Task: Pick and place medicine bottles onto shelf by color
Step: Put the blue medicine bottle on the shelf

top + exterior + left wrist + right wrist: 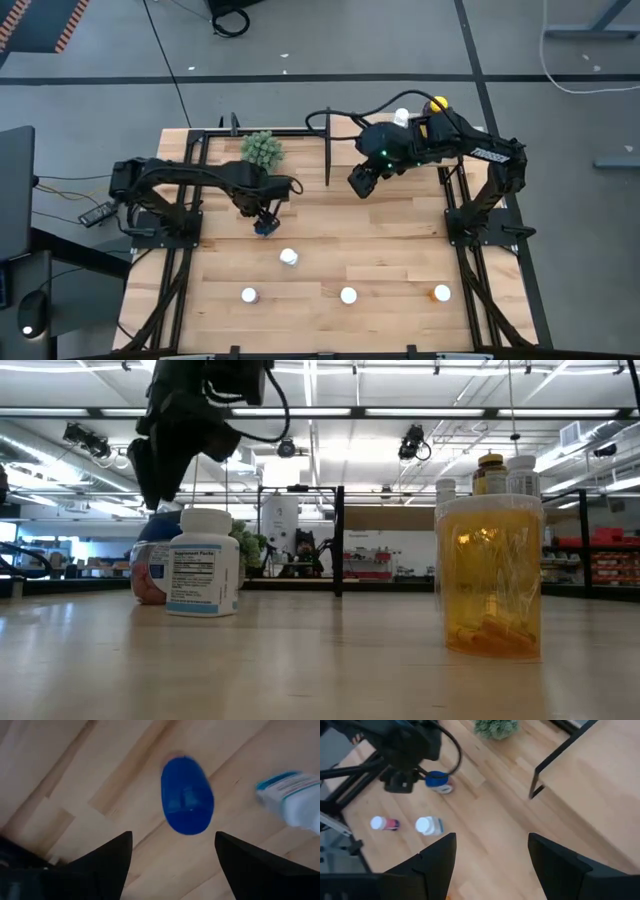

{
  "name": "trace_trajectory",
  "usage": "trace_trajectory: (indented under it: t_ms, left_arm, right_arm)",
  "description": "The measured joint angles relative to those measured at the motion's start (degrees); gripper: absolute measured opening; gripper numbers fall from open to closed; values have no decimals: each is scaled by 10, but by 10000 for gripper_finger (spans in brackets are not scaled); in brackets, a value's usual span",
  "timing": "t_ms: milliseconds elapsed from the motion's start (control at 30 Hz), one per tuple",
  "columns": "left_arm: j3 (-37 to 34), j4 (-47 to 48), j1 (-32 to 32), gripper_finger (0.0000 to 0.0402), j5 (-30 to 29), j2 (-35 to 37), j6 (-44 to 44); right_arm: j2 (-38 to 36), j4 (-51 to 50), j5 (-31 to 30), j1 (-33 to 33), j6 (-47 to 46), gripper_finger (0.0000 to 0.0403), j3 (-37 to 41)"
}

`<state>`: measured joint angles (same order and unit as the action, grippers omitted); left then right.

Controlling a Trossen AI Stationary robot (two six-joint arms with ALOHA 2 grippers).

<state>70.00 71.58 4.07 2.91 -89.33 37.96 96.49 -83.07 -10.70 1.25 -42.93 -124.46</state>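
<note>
1. The left gripper (266, 222) hangs over the slatted tabletop (400, 250), just above the blue-capped bottle (267, 229), which stands on the wood in front of the green spiky plant (262, 149).
2. In the left wrist view its two dark fingers (107, 857) are spread wide, one to each side of the blue cap (187, 795); the cap sits between them but nothing touches it.
3. Beside the blue-capped bottle in that view lies part of a white bottle with a blue-edged label (295, 800).
4. The right gripper (361, 182) is raised near the front edge of the shelf (400, 200), at the shelf's left part; its fingers (437, 857) stand well apart and hold nothing.
5. On the shelf's far right corner stand a white-capped bottle (401, 117) and a yellow-capped bottle (437, 103), close together and partly hidden by the right arm.
6. On the tabletop nearer the front stand four more bottles: one white-capped (289, 258) near the middle, then a row of two white-capped ones (249, 295) (348, 295) and an orange bottle (441, 293) at the right.
7. The low view shows the orange bottle (490, 575) close up, upright, with a white labelled bottle (204, 563) well apart from it.
</note>
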Motion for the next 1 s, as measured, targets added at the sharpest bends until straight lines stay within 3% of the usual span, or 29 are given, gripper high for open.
trace_trajectory:
  t_ms: [300,567,1000]
  left_arm:
    - [0,-31,-27,291,7,-35,-39]
    - [-14,-58,-13,291,4,-37,-61]
    - [-55,-112,-9,291,18,-37,-46]
  right_arm:
    - [0,-14,-31,62,-102,255,0]
    - [0,-16,-69,110,-186,255,0]
    - [0,-36,-79,152,-176,255,0]
